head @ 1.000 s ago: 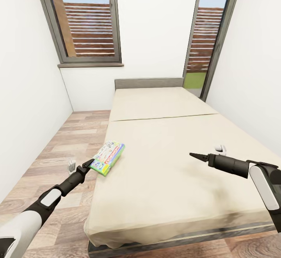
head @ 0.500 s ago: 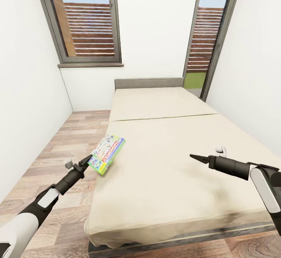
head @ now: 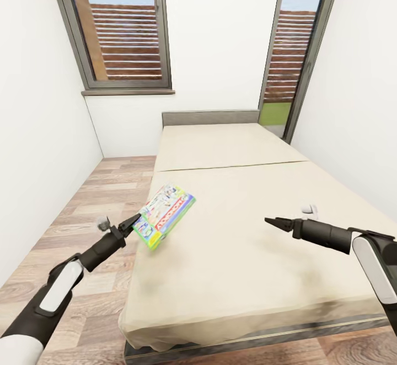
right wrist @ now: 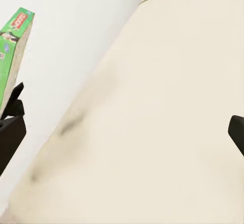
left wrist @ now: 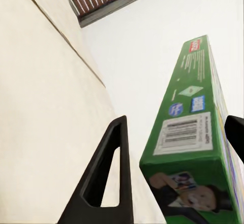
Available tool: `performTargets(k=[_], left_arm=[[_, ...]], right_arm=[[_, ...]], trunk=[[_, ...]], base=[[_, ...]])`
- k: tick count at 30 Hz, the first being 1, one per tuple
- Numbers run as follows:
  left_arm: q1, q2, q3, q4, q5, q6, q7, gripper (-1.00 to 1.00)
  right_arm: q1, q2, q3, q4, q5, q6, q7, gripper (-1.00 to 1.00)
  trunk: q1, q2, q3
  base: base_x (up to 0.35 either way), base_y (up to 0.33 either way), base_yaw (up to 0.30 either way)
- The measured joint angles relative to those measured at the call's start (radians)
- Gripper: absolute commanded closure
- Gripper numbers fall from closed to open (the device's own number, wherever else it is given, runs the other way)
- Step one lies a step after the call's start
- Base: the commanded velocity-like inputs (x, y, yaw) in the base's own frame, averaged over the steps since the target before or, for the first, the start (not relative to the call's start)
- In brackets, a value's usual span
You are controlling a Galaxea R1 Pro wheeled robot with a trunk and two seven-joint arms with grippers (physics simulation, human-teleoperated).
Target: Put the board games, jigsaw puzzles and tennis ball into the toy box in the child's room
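We see a big bed (head: 242, 227) with a plain cream cover in a white room with a wood floor (head: 88, 199). Two tall windows (head: 124, 28) sit in the far wall.

Our left gripper (head: 134, 222) holds one board game (head: 167, 214), a flat box with a green edge and red letters on its white top. The fingers pinch the near corner of the box. The box is lifted off the bed and tilted, up in the air above the bed's left edge. In the left wrist view the green side of the box (left wrist: 195, 137) stands between the two dark fingers (left wrist: 109, 168), and they press on it.

Our right gripper (head: 277, 222) hangs over the right part of the bed, well apart from the box. Its fingers stand wide open, with nothing held. The right wrist view shows the cream cover (right wrist: 162, 112) below and the green box (right wrist: 14, 51) far off to one side.
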Motion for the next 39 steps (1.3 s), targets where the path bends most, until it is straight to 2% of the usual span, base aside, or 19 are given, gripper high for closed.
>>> performTargets(k=[1,2,5,6,8,9,10,11,13,14,20,24,35,39], left_arm=[[0.015,0.001,0.0,-0.066,0.013,0.021,0.041,1.0],[0.016,0.001,0.001,-0.068,0.009,0.018,0.042,1.0],[0.061,0.002,0.001,-0.245,0.039,0.065,0.172,1.0],[0.062,0.002,0.002,-0.246,0.037,0.063,0.174,1.0],[0.085,0.003,0.002,-0.341,0.053,0.083,0.259,1.0],[0.101,0.003,0.001,-0.412,0.065,0.096,0.328,1.0],[0.107,0.003,0.002,-0.442,0.079,0.103,0.355,1.0],[0.107,0.003,0.002,-0.442,0.073,0.101,0.356,1.0],[0.115,0.005,0.002,-0.483,0.099,0.112,0.393,1.0],[0.115,0.005,0.002,-0.484,0.096,0.111,0.394,1.0],[0.137,0.012,0.016,-0.555,0.158,0.169,0.453,1.0],[0.14,0.014,0.023,-0.565,0.164,0.186,0.459,1.0],[0.142,0.014,0.04,-0.575,0.173,0.209,0.464,1.0],[0.142,0.013,0.045,-0.577,0.188,0.215,0.464,1.0]], right_arm=[[0.001,0.001,0.001,-0.004,0.0,0.0,0.0,-1.0],[0.001,0.001,0.001,-0.004,0.0,0.0,0.0,-1.0],[0.004,0.001,0.002,-0.012,0.0,0.001,-0.001,-1.0],[0.004,0.001,0.002,-0.012,0.0,0.001,-0.001,-1.0],[0.005,0.001,0.003,-0.015,-0.001,0.002,-0.001,-1.0],[0.005,0.002,0.003,-0.017,-0.002,0.004,-0.001,-1.0],[0.006,0.002,0.003,-0.017,-0.002,0.006,-0.001,-1.0],[0.006,0.002,0.003,-0.017,-0.002,0.006,-0.001,-1.0],[0.006,0.003,0.004,-0.018,-0.002,0.01,-0.001,-1.0],[0.006,0.003,0.004,-0.018,-0.002,0.01,-0.001,-1.0],[0.007,0.006,0.006,-0.02,-0.002,0.019,-0.003,-1.0],[0.007,0.006,0.006,-0.02,-0.002,0.02,-0.005,-1.0],[0.007,0.011,0.009,-0.02,-0.001,0.019,-0.006,-1.0],[0.008,0.016,0.015,-0.02,-0.001,0.018,-0.007,-1.0]], trunk=[[0.0,0.0,0.0],[0.0,0.0,0.0],[0.0,0.0,0.0],[0.0,0.0,0.0],[0.0,0.0,0.0],[0.0,0.0,0.0],[0.0,0.0,0.0],[0.0,0.0,0.0],[0.0,0.0,0.0],[0.0,0.0,0.0],[0.0,0.0,0.0],[0.0,0.0,0.0],[-0.042,0.077,0.034],[-0.057,0.105,0.047]], base=[[0.0,0.0,0.0],[0.0,0.0,0.0],[0.0,0.0,0.0],[0.0,0.0,0.0],[0.0,0.0,0.0],[0.0,0.0,0.0],[0.0,0.0,0.0],[0.0,0.0,0.0],[0.0,0.0,0.0],[0.0,0.0,0.0],[0.0,0.0,0.0],[0.0,0.0,0.0],[0.0,0.0,0.0],[0.0,0.0,0.0]])
